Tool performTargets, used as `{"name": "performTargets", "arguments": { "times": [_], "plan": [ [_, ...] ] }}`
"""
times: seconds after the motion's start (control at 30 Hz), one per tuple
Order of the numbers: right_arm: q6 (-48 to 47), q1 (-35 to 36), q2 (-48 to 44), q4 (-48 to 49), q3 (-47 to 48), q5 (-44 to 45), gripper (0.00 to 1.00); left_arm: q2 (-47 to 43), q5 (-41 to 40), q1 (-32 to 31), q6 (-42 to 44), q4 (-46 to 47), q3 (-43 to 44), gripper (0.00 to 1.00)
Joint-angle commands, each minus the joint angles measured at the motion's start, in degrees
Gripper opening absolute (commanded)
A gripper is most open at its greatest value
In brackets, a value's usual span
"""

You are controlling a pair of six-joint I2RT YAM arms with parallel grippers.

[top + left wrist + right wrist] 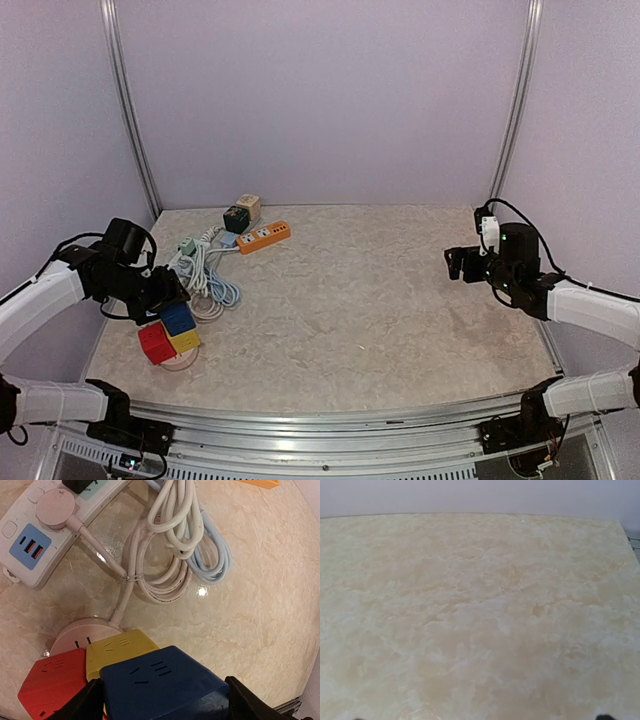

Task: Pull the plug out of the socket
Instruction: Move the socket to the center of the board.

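A blue cube plug [165, 685] sits with a yellow cube [117, 650] and a red cube [52, 680] on a round pale pink socket base [75, 632] at the table's near left. My left gripper [162, 702] straddles the blue cube [178, 318], one dark finger [82, 702] against each side. The base's cord runs to a round pink plug [54, 509] seated in a white power strip [20, 572]. My right gripper [455, 262] hovers open at the far right over bare table, holding nothing.
Coiled white and pale blue cables [175, 545] lie just beyond the cubes. An orange power strip [264, 236] and a dark and cream cube adapter [240, 213] lie at the back left. The table's left edge is close to the cubes.
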Motion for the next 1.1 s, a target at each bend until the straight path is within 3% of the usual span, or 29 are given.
{"name": "performTargets", "arguments": {
  "times": [0.0, 0.37, 0.73, 1.07],
  "plan": [
    [0.38, 0.79, -1.33, 0.61, -0.93, 1.09, 1.00, -0.81, 3.05, -0.21, 1.60, -1.20, 0.48, 0.53],
    [0.51, 0.80, -1.25, 0.78, -0.93, 1.54, 1.00, -0.88, 8.62, -4.50, 3.59, 6.04, 1.91, 0.47],
    [0.51, 0.89, -1.53, 0.39, -1.04, 1.94, 1.00, 10.24, 6.67, -13.74, 5.38, 11.78, 9.35, 0.47],
    [0.23, 1.30, -3.02, -1.06, -0.76, 3.31, 1.00, 25.69, 9.51, -19.66, 7.23, 20.13, 19.71, 0.47]
  ]
}}
